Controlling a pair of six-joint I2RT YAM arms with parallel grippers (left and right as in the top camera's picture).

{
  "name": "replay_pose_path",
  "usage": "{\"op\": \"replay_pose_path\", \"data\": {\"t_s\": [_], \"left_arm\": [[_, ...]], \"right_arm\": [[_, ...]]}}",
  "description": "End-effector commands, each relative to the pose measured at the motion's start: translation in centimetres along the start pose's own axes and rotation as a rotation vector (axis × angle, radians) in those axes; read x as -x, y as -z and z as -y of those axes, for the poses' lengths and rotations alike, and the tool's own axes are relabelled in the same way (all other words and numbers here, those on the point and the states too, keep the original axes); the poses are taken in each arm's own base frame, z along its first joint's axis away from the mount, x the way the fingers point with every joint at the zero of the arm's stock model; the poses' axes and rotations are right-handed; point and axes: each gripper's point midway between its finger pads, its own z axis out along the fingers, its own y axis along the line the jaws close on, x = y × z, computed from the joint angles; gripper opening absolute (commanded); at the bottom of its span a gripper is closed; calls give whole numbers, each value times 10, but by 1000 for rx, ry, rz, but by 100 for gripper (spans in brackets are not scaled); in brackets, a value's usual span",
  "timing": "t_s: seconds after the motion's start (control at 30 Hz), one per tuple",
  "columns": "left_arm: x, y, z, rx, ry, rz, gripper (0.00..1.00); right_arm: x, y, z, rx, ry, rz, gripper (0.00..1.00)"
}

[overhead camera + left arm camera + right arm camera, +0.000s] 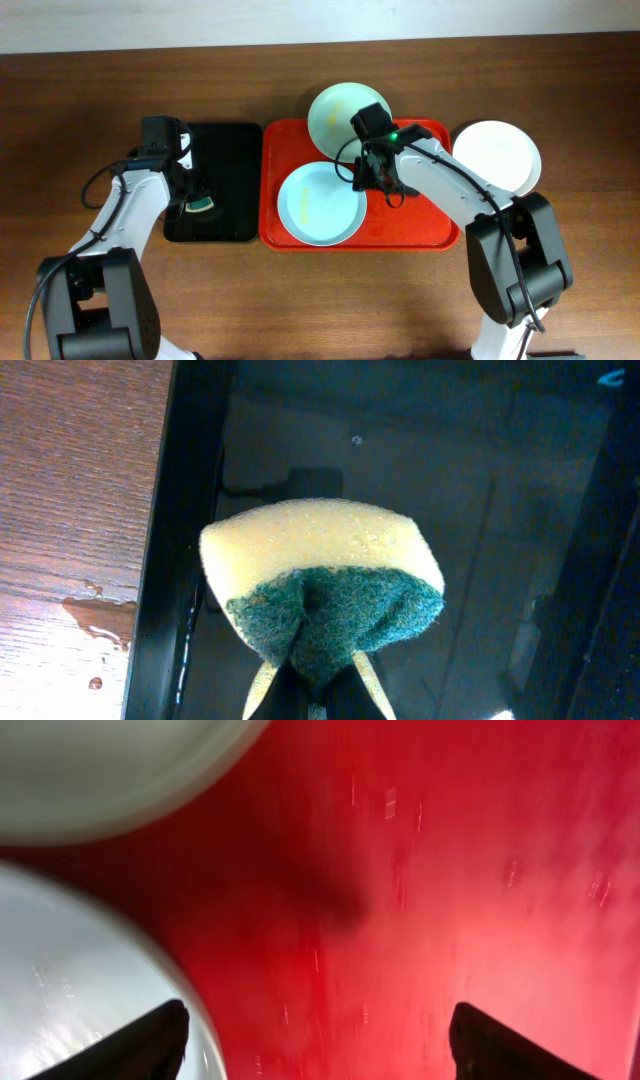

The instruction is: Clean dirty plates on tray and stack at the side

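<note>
The left arm bends in from the left side, and its wrist points down. The left gripper is squeezed tight on a sponge. The right arm reaches across from the right side, bent at the elbow. The right gripper points down with its two fingers spread wide, holding nothing.

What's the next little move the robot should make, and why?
Probably ease the open right gripper onto the blue plate's rim and grip it. It hangs empty over bare red tray beside that plate, which has a yellow smear, while the left gripper holds the sponge over the black tray.
</note>
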Motion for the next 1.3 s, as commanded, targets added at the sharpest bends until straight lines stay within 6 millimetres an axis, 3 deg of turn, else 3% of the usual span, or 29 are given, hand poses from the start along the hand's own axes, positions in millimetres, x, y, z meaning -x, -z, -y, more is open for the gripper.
{"op": "replay_pose_path", "data": {"t_s": [0.0, 0.1, 0.3, 0.43, 0.5, 0.57, 0.7, 0.83, 1.1, 1.27], "left_arm": [[-3, 0, 3, -16, -17, -5, 0], [-3, 0, 4, -18, -17, -5, 0], [-3, 0, 4, -22, -17, -5, 1], [-3, 0, 6, -34, -17, -6, 1], [-3, 0, 6, -33, -17, -6, 1], [-3, 0, 6, -33, -18, -6, 2], [-3, 0, 6, -33, -17, -6, 2], [-3, 0, 6, -33, -17, -7, 2], [-5, -2, 6, -33, -17, -7, 2], [-4, -2, 6, -34, -17, -4, 2]], "right_arm": [[44, 13, 7, -64, 106, 206, 81], [70, 18, 4, -41, 97, 304, 80], [64, 15, 5, -27, 97, 269, 76], [91, 20, 11, -10, 44, 359, 74], [108, 23, 16, 24, 9, 406, 82], [124, 26, 17, 82, 58, 439, 77], [156, 33, 29, 149, 79, 536, 43], [180, 32, 21, 269, 94, 612, 43], [177, -19, 12, 265, 154, 583, 50], [167, -26, -3, 351, 183, 543, 52]]}}
